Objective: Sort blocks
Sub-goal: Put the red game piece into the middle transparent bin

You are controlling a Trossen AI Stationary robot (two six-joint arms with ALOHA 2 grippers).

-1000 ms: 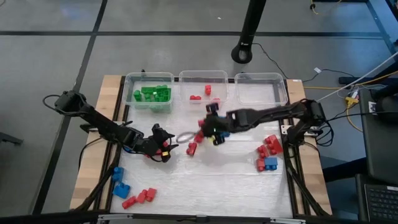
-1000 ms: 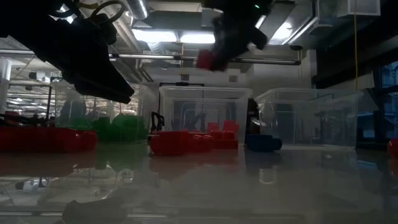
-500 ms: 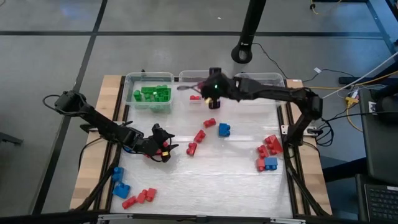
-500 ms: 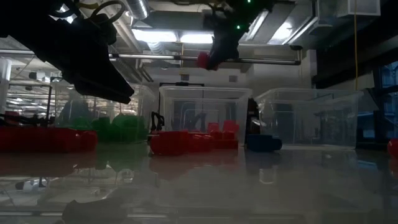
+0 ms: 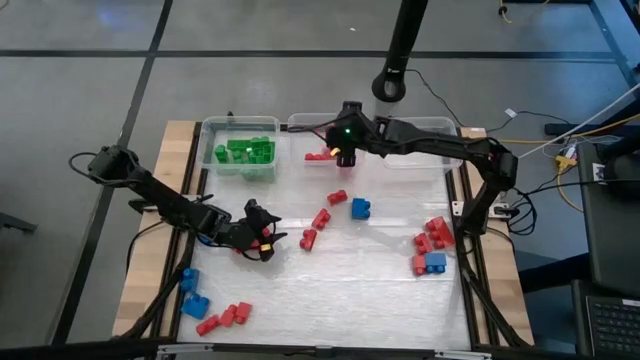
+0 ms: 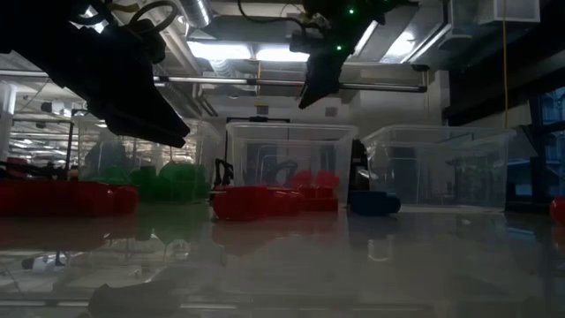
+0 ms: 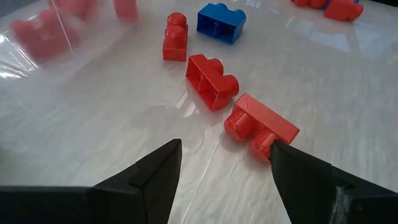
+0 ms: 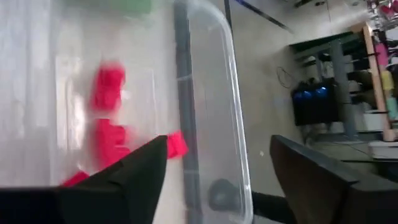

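Blocks lie scattered over the table (image 5: 330, 290) and in the clear bins along its far edge. The left bin (image 5: 240, 150) holds a heap of green blocks (image 5: 245, 151), too bunched to count. The middle bin (image 5: 327, 135) holds red blocks (image 5: 319, 157), about three as the right wrist camera shows them, blurred. The right bin (image 5: 420, 142) shows nothing inside.

On the open table, three red blocks (image 5: 322, 217) form a loose diagonal line near the middle, each with its long axis slanting from near-left to far-right, and one blue block (image 5: 361, 208) sits just beside the farthest of them. Near the right edge a cluster of about four red blocks (image 5: 432, 236) touches one blue block (image 5: 436, 261). At the near left corner lie two blue blocks (image 5: 191, 292) and a row of three red blocks (image 5: 224, 317) end to end, the row slanting the same way.

The right gripper (image 5: 345, 150) hangs over the middle bin with its fingers spread apart and nothing between them. A second ago it was above the middle of the table, gripping a red block; half a second ago it was carrying that block to the bin. Now the block is gone from its fingers.

The left gripper (image 5: 262, 240) hovers low over the table, left of the diagonal line, fingers apart and empty, pointing at the nearest red block (image 7: 261, 126), which lies tipped on its side with its studs toward the gripper. It has not moved over the last second.
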